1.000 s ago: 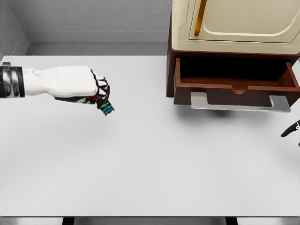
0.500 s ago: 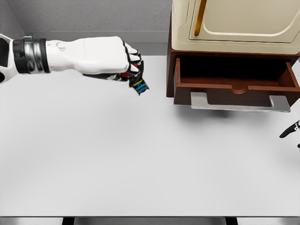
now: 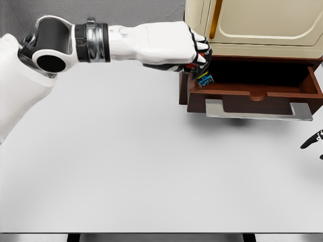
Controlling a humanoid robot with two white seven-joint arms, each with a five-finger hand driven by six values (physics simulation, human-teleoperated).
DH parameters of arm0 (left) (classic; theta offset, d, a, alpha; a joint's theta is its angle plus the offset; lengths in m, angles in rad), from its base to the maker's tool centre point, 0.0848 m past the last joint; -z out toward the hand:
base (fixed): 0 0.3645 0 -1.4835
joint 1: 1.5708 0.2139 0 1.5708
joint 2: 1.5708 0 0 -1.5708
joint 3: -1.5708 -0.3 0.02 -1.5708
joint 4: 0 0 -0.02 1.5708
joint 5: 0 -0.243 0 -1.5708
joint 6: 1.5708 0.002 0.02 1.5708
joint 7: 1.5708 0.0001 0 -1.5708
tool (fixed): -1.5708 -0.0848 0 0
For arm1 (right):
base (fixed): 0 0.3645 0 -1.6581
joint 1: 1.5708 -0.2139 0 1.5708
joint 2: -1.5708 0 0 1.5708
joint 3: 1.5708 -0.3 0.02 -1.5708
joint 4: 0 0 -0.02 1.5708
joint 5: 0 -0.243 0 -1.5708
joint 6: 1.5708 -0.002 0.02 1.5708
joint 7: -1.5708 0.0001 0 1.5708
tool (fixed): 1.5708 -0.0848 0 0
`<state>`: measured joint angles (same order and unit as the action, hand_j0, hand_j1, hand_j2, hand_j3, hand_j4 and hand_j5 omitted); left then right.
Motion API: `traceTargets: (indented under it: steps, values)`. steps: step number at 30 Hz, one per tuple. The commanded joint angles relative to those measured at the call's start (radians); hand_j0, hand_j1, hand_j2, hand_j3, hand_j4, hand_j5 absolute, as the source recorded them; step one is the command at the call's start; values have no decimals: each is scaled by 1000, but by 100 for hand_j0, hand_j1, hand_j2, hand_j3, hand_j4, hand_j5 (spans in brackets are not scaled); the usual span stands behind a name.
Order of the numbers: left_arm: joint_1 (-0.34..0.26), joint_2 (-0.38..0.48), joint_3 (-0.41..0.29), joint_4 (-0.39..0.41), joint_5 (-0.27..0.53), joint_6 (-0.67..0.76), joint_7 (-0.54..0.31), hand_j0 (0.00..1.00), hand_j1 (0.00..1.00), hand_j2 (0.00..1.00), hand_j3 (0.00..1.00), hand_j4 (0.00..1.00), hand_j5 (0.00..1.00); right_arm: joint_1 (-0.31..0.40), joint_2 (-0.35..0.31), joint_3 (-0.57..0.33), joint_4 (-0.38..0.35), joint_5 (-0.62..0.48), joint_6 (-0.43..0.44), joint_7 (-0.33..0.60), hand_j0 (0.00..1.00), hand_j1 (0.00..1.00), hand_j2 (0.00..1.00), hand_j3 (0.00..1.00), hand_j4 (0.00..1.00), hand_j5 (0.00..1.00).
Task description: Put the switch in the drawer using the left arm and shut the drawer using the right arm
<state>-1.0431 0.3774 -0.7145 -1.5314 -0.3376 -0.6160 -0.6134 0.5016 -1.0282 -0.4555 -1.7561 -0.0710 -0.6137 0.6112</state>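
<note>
Left hand (image 3: 174, 48) carried switch (image 3: 205, 79) to drawer (image 3: 252, 93).

White table (image 3: 126, 171), brown cabinet (image 3: 184, 85) standing at its far right, open drawer (image 3: 252, 98) jutting over it

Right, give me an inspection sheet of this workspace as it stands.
Surface: white table, flat, evenly lit.
Job's things: switch, small with coloured parts, gripped over the left end of the open drawer; the drawer has a grey handle.
Clutter: nothing seen.
Hands: left hand closed on the switch at the drawer's left edge; right hand only dark fingertips at the right border, state unclear.
Cables: nothing seen.
Surroundings: cream cabinet above the drawer; grey wall behind.
</note>
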Motion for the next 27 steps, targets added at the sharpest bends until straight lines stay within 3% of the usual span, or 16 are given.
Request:
traceTargets:
  steps: [1, 4, 6, 9, 11, 27]
  values:
    - [0, -97, 0, 91, -26, 5, 3, 32, 32, 32, 32, 32, 32, 0, -1, 0, 0, -7, 3, 0, 63, 63, 63, 63, 63, 63]
    - [-2, -207, -2, 143, -77, 5, 3, 32, 32, 32, 32, 32, 32, 0, -1, 0, 0, -7, 3, 0, 63, 63, 63, 63, 63, 63]
    - [-3, -230, -13, 172, -83, 5, 3, 32, 32, 32, 32, 32, 32, 0, -1, 0, 0, -7, 3, 0, 63, 63, 63, 63, 63, 63]
    - [-32, -334, -17, 321, -133, 5, 3, 32, 32, 32, 32, 32, 32, 0, -1, 1, 0, -7, 3, 0, 63, 63, 63, 63, 63, 63]
    - [-35, -348, -17, 392, -133, 5, 3, 32, 32, 32, 32, 32, 32, 0, -3, 1, 0, -7, 3, 0, 63, 63, 63, 63, 63, 63]
    - [-46, -377, -28, 450, -133, 5, 3, 33, 33, 33, 33, 33, 33, 0, -3, 18, 0, -7, 3, 0, 63, 63, 63, 63, 63, 63]
